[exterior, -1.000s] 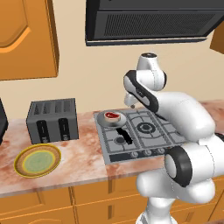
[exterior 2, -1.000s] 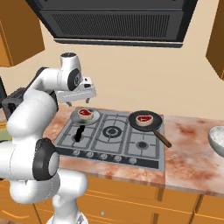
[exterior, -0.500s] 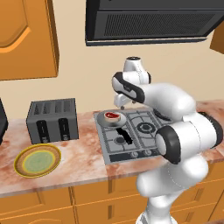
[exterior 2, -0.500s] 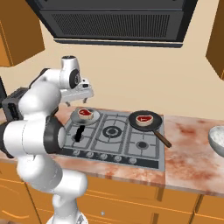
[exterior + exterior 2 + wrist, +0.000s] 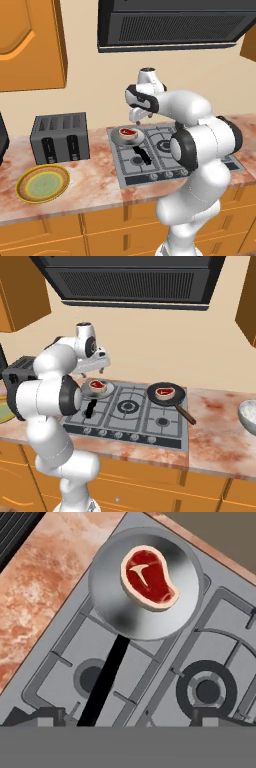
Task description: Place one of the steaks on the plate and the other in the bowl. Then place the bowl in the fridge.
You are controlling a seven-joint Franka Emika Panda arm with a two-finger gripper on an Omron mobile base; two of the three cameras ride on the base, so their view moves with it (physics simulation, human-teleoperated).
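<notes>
Jaws stood fully open and empty; the gripper [image 5: 127,714] hung at frame bottom, above a steak [image 5: 149,578] in the silver pan [image 5: 145,592], upper centre.

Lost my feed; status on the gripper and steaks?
Gripper open, above silver pan. One steak there, other steak in black pan. Nothing in the way.

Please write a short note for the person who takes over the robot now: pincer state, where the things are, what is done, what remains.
Pincer: open, empty, above the silver pan.
One steak lies in the silver pan on the stove; the other steak lies in the black frying pan.
Plate: on the counter in front of the toaster, nothing on it.
Bowl: on the counter, right of the stove.
Done: nothing yet.
Left: one steak to the plate, one to the bowl, bowl into the fridge.
</notes>
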